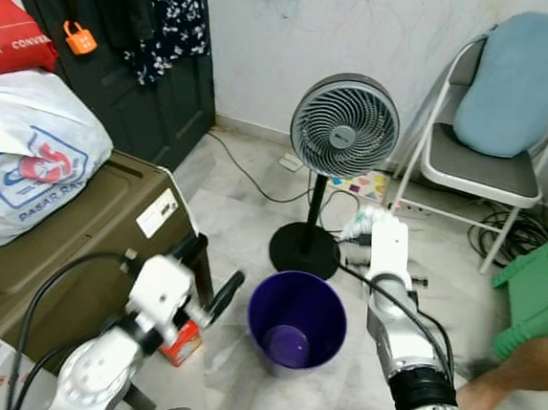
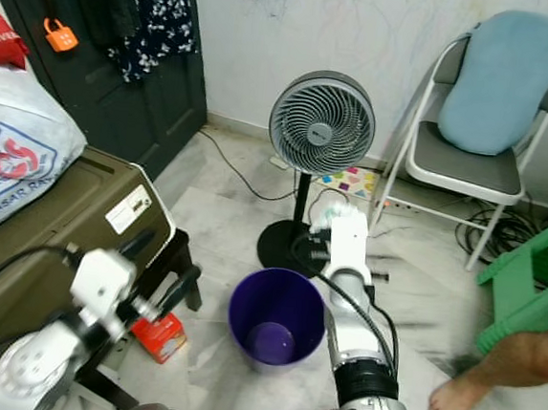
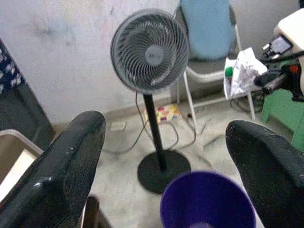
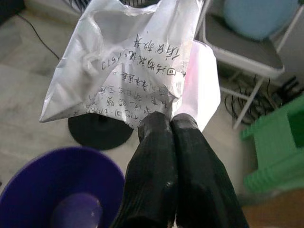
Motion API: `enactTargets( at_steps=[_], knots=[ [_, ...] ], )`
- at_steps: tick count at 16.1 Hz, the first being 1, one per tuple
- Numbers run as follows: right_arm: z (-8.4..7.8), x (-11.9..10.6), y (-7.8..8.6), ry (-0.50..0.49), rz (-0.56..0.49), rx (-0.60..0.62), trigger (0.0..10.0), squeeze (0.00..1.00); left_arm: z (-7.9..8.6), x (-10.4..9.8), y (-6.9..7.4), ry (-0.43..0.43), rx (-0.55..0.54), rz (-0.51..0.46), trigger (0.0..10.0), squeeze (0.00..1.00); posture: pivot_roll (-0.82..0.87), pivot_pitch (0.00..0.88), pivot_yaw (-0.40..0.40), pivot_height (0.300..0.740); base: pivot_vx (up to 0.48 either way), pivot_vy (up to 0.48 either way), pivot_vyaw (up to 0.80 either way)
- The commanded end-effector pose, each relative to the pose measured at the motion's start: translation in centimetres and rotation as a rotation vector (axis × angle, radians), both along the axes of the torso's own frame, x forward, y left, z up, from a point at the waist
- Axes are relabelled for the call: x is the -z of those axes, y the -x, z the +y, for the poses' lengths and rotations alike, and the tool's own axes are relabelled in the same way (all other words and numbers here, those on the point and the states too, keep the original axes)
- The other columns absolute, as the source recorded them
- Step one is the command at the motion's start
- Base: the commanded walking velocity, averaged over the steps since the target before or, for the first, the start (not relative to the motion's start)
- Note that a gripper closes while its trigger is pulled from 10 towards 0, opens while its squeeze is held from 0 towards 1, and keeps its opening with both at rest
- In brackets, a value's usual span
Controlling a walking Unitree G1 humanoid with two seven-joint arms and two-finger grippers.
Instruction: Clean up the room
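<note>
right claw (image 4: 170, 124) pinching crumpled plastic wrapper (image 4: 137, 66) | purple bin (image 1: 297, 319) at 6 o'clock, drop pending | left claw (image 3: 166, 156) spread, idle

Lived-in home room: pedestal fan (image 1: 344, 127), folding chair (image 1: 496, 138), hanging clothes (image 1: 175, 14).

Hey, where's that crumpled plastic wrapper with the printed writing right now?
The plastic wrapper is pinched in the right gripper, held in the air just beyond the purple bin, in front of the standing fan.
</note>
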State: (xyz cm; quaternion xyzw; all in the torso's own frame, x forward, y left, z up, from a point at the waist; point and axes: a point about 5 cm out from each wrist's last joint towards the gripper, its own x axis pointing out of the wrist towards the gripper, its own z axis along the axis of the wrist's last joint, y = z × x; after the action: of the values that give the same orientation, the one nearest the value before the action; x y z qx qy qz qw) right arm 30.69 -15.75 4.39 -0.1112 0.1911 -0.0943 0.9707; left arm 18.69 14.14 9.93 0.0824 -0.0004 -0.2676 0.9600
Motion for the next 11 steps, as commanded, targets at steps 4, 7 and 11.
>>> enactTargets(
  at_steps=[4,7,11],
  knots=[
    [0.8,0.0,-1.3,-0.032,0.024,0.049,10.0,0.00,-0.6,-1.6,0.7,-0.044,0.102,-0.026,10.0,0.00,0.10,0.042,0.072,0.740,0.000,0.000,0.00],
    [1.1,0.7,-1.5,0.006,0.090,0.051,10.0,0.00,-0.8,-2.9,0.9,-0.030,0.122,-0.036,10.0,0.00,0.10,0.097,0.109,0.740,0.000,0.000,0.00],
    [0.9,2.4,-0.9,-0.003,0.174,0.124,10.0,0.00,-1.3,-3.5,2.6,-0.020,0.163,0.016,10.0,0.00,0.13,0.144,0.148,0.740,0.000,0.000,0.00]
  ],
)
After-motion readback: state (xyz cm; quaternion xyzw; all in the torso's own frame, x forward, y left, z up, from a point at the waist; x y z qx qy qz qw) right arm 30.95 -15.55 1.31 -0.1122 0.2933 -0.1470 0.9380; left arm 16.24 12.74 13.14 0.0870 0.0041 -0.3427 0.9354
